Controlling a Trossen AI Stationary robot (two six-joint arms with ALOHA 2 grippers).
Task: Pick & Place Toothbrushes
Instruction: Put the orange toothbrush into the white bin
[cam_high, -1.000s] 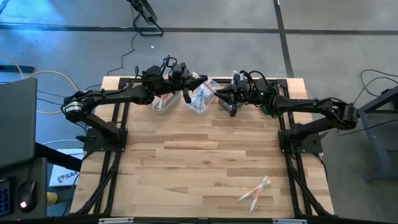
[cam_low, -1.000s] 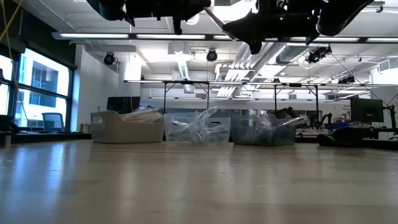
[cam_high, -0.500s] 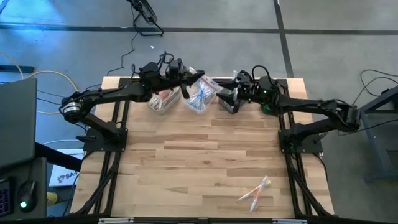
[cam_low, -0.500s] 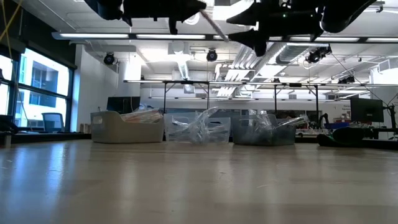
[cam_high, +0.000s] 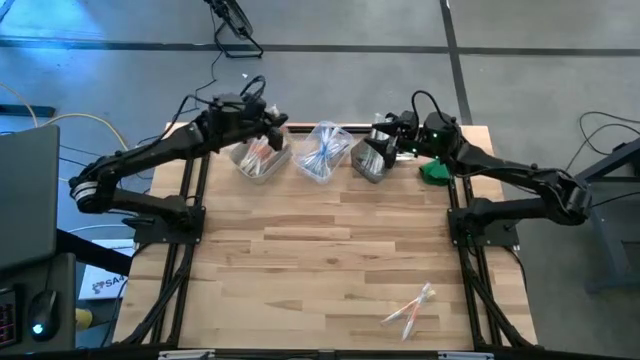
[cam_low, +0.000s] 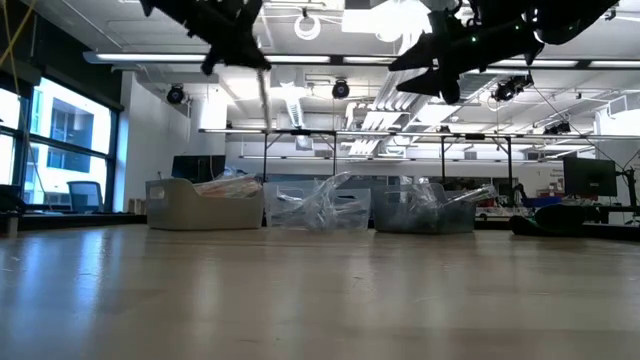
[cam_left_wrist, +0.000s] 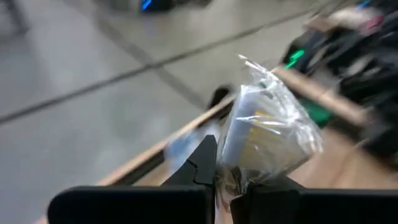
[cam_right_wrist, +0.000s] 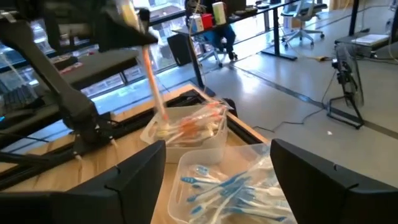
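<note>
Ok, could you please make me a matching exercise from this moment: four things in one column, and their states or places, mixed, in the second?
Things:
1. left gripper
2. right gripper
3. middle bin
4. loose toothbrushes

States or places:
A. open
B. on the bare wood, far from the bins
C. shut on a wrapped toothbrush
D. holds blue toothbrushes

Pairs: 1-C, 2-A, 3-D, 4-B

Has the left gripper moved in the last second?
Yes. The left gripper swung leftward, from above the middle bin to over the left bin.
</note>
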